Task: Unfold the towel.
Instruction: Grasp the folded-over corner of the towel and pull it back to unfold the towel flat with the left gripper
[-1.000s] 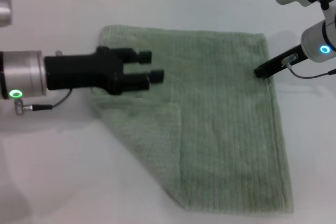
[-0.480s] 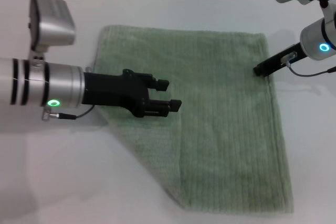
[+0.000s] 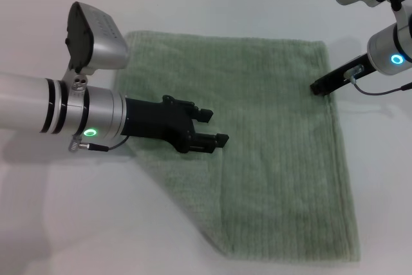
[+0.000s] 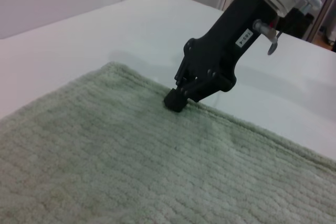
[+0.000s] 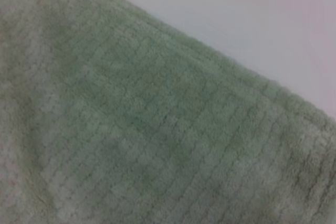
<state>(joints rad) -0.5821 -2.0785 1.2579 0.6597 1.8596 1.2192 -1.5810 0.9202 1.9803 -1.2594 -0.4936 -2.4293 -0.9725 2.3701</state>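
Left gripper [image 3: 215, 128] sits low over the towel [image 3: 283, 159], fingers [image 3: 221, 138] parted with nothing between them, tips right at the edge of the folded-over flap [image 3: 183, 178]. That flap is a triangular corner doubled back onto the main sheet, just below and behind the fingertips, its folded edge running toward the near side of the white table [image 3: 64, 223]. Rest of the towel lies flat beyond the gripper.

Handling guess: soft, limp terry, light, grippy pile; it will drape and drag, not slide. Best to pinch the flap's free corner or hem, single layer only, then peel outward.

Right gripper [image 4: 176, 99], far side of the towel, presses its tip on the far-right hem, probably as an anchor; it's closed.
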